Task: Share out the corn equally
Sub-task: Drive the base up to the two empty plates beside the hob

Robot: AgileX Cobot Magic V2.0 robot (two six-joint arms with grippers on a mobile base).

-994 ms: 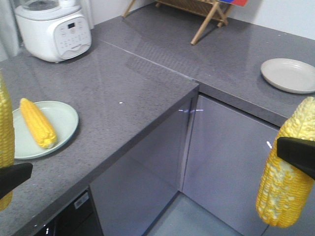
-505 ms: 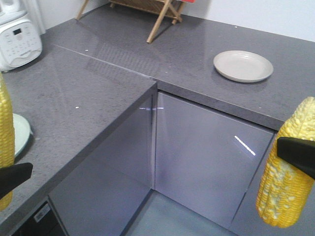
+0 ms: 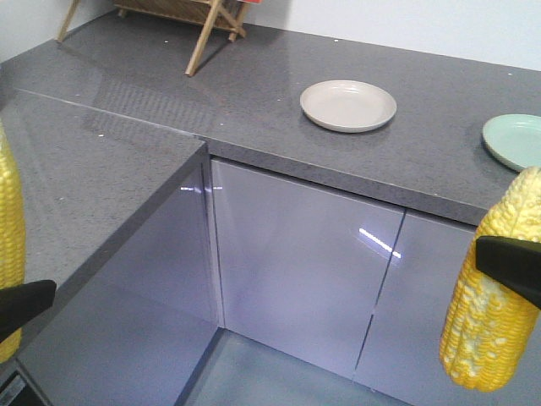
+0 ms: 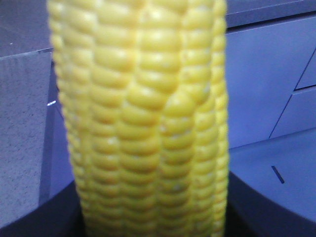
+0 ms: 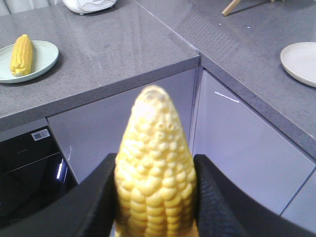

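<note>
My left claw point(image 3: 17, 309) is pinching a golden cob point(image 4: 148, 128) upright in its grip; my right claw point(image 5: 155, 207) is squeezing a paler cob point(image 5: 155, 148), tip poking out beyond its fingers point(image 5: 217, 197).

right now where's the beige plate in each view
Front view: beige plate, upper middle, on the grey counter.
Left wrist view: not in it; a corn cob fills the picture.
Right wrist view: right edge, cut off.
Shared landmark: the counter's inner corner.
</note>
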